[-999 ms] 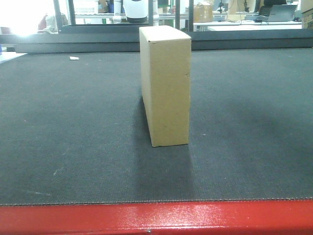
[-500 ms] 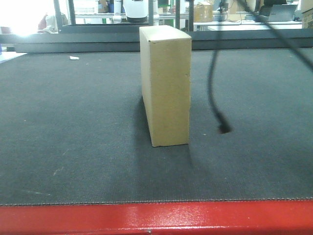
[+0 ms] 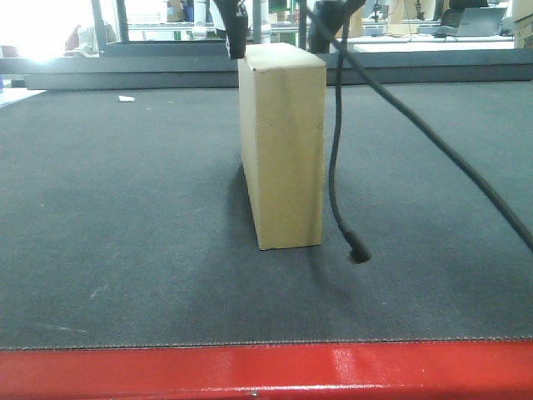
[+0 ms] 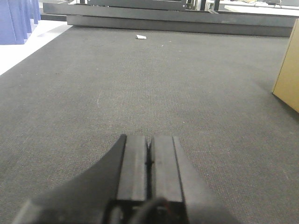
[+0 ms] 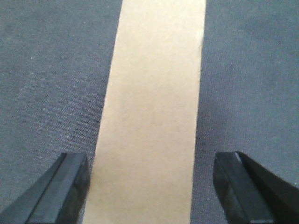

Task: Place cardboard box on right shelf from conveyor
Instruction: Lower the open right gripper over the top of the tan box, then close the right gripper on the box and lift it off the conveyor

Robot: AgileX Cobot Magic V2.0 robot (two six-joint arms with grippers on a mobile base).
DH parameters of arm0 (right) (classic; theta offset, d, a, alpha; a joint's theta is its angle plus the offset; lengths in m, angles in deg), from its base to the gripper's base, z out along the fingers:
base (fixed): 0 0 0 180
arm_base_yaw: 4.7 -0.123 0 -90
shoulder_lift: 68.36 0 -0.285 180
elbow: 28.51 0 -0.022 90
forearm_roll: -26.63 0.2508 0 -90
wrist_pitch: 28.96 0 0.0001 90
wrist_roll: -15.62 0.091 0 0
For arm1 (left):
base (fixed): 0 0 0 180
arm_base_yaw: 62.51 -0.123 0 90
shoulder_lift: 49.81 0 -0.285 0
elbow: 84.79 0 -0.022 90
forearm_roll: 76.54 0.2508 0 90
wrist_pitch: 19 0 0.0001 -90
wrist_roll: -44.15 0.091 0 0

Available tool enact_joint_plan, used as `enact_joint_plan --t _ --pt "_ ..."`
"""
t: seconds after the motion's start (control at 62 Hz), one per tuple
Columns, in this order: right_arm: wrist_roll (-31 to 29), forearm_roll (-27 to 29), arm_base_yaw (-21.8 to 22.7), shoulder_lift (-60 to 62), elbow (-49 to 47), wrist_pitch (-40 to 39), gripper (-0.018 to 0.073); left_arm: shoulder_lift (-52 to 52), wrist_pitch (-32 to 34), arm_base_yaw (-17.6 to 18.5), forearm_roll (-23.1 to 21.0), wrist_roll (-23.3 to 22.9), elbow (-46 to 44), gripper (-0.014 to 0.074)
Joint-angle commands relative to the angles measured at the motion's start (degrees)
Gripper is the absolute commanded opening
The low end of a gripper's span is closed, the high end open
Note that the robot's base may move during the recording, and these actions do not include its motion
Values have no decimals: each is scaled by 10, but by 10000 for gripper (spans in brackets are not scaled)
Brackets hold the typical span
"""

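Note:
The tan cardboard box [image 3: 281, 146] stands upright on its narrow edge in the middle of the conveyor's dark grey belt [image 3: 125, 208]. My right gripper [image 5: 152, 161] hangs open just above the box's top face [image 5: 154, 93], one finger to each side and neither touching it. In the front view one dark finger [image 3: 236, 37] shows at the box's top left corner. My left gripper [image 4: 149, 149] is shut with nothing in it, low over the belt to the left of the box's edge [image 4: 287, 79]. The right shelf is out of view.
A black cable [image 3: 337, 167] dangles from the right arm just right of the box, its end [image 3: 358, 254] near the belt. The red frame [image 3: 266, 371] edges the near side. A white scrap [image 3: 126, 99] lies far left. Blue bins [image 4: 18, 18] stand beyond the belt.
The right arm has come down from above the box, bringing its finger to the box's top corner. Its cable has swung lower and closer to the box. The box has not moved.

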Motion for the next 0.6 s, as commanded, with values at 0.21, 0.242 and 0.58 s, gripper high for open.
enact_joint_plan --t 0.21,0.242,0.58 --pt "4 -8 2 7 -21 -22 614 -8 49 3 -3 0 5 -116" --pt "4 -8 2 7 -21 -22 586 -8 49 3 -3 0 5 -116" --pt "-24 -7 12 25 -21 -24 215 -8 49 3 -3 0 5 -116"
